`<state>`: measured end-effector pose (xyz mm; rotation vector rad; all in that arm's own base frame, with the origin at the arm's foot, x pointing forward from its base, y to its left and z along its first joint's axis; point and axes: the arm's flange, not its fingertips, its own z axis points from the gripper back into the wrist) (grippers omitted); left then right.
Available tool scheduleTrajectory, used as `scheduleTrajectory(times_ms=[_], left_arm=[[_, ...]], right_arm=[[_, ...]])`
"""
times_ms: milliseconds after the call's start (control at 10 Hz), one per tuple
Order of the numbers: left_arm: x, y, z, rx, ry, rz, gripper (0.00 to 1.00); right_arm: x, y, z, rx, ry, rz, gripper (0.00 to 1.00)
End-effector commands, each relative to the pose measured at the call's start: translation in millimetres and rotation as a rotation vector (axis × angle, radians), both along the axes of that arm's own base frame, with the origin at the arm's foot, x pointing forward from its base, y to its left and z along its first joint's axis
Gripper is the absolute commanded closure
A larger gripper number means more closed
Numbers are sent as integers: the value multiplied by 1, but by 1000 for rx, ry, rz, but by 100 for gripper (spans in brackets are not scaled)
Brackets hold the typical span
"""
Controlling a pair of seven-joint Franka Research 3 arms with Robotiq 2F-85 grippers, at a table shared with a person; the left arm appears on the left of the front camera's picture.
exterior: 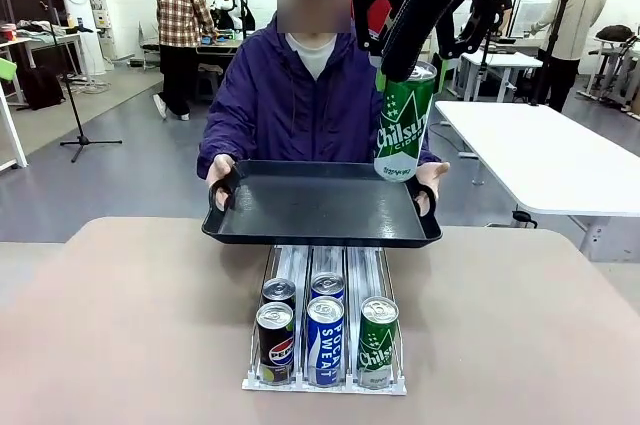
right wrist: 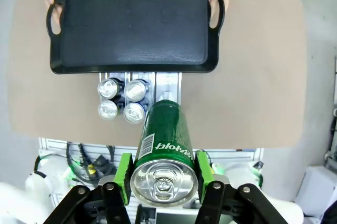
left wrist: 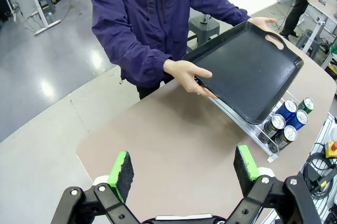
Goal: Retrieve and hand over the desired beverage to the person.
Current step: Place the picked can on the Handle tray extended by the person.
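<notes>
We see the table spread wide and tan. Its rounded far edge lies just under the person, and bare top shows on both sides of the middle. The person stands at that far edge and holds a black tray level above it, with one hand in each end handle. The tray's near rim overhangs the far end of the rack, and its floor is bare across the whole width.

The right claw reaches in from above on our right and is clenched on the can, a tall green one. Its green pads press on either side just below the top rim. The can hangs upright in the air at the tray's near right corner, beside the person's hand there. In the front view its base overlaps the tray's rim, and we cannot tell whether they touch.

The left claw hovers released, fingers spread wide, over bare table on our left, well apart from tray and rack.

The rack sits mid-table near our edge and has three lanes. A Pepsi can, a blue can and a green rack can stand in front. Two rear cans stand behind the first two.
</notes>
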<state>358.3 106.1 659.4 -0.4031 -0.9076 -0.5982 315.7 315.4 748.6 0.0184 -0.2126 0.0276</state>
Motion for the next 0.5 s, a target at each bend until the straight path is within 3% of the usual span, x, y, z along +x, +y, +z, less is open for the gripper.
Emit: scheduleTrajectory(times_ms=[0, 400], left_arm=[[1, 0, 0, -3, -15, 7, 0], [1, 0, 0, -3, -15, 7, 0]], right_arm=[[-4, -5, -2, -6, -12, -14, 97], [-4, -5, -2, -6, -12, -14, 97]])
